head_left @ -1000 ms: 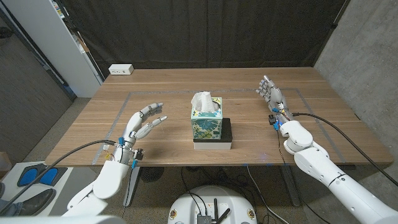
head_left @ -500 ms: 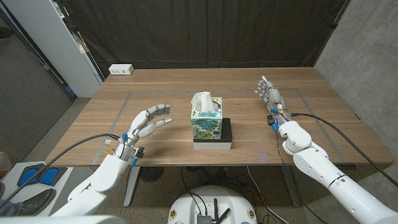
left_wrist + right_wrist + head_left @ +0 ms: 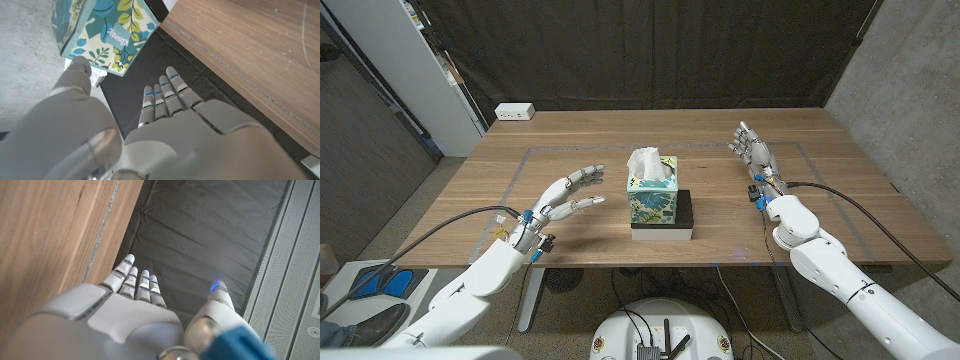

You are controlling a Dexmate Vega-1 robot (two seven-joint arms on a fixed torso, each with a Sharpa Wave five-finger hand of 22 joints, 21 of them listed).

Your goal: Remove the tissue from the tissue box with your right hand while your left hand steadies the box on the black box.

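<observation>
Tissue box [image 3: 652, 196] stands upright on the black box [image 3: 665, 223], mid worktop [image 3: 800, 215], tissue [image 3: 649, 163] poking out the top. Left hand [image 3: 565, 195] just beside the box's left side, fingers spread, holding nothing, not touching. Right hand [image 3: 756, 153] well apart to the right, fingers apart, empty. Left is nearer; steadying looks like the next step, then right reaches leftward to the tissue.
</observation>
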